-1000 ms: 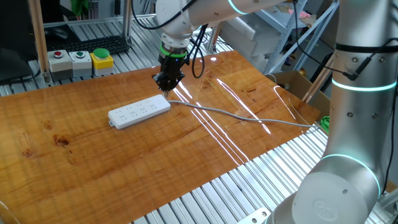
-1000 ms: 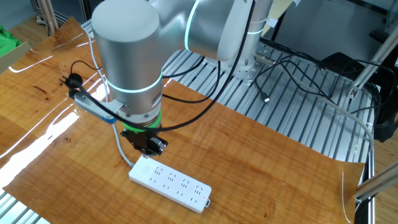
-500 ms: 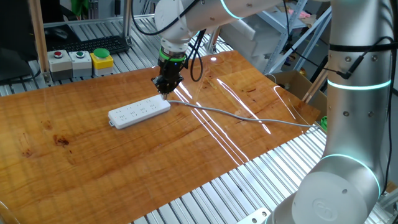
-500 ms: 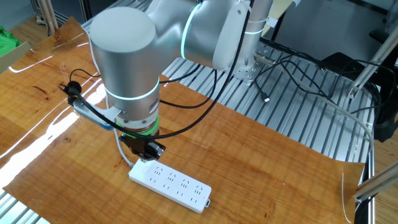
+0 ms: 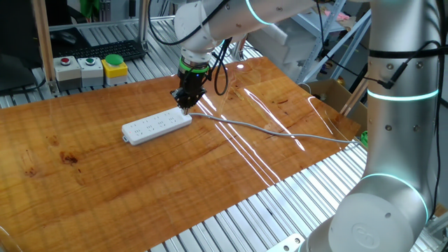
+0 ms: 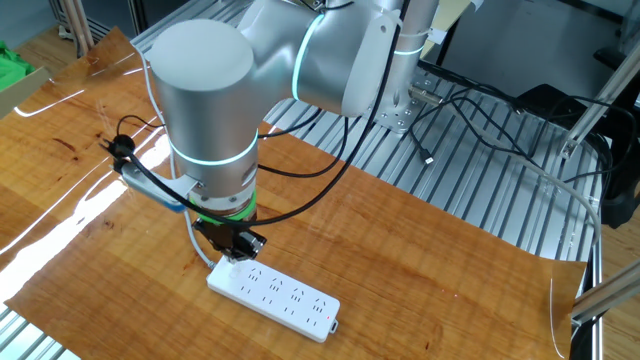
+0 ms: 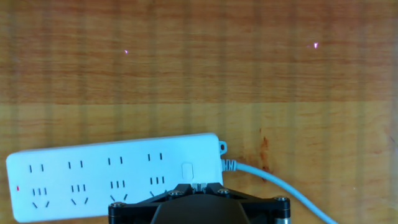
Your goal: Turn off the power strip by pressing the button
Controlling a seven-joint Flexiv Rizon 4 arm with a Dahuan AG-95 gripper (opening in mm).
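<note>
The white power strip (image 5: 157,124) lies flat on the wooden table, and its grey cord (image 5: 273,131) runs off to the right. It also shows in the other fixed view (image 6: 272,290) and in the hand view (image 7: 112,174). The button (image 7: 186,171) is a small pale switch near the cord end. My gripper (image 5: 185,105) points down right over that end of the strip, also seen from the other side (image 6: 236,255). In the hand view the gripper (image 7: 198,185) has its two fingertips together, just below the button. I cannot tell whether they touch the strip.
Grey boxes with a red push-button (image 5: 66,63) and a green one (image 5: 90,63), and a yellow-based green button (image 5: 114,64), stand at the back left. A keyboard (image 5: 105,49) lies behind them. A cardboard box (image 5: 329,94) sits past the table's right edge.
My gripper has moved down and slightly left, closer to the cord end of the strip. The strip has not moved.
</note>
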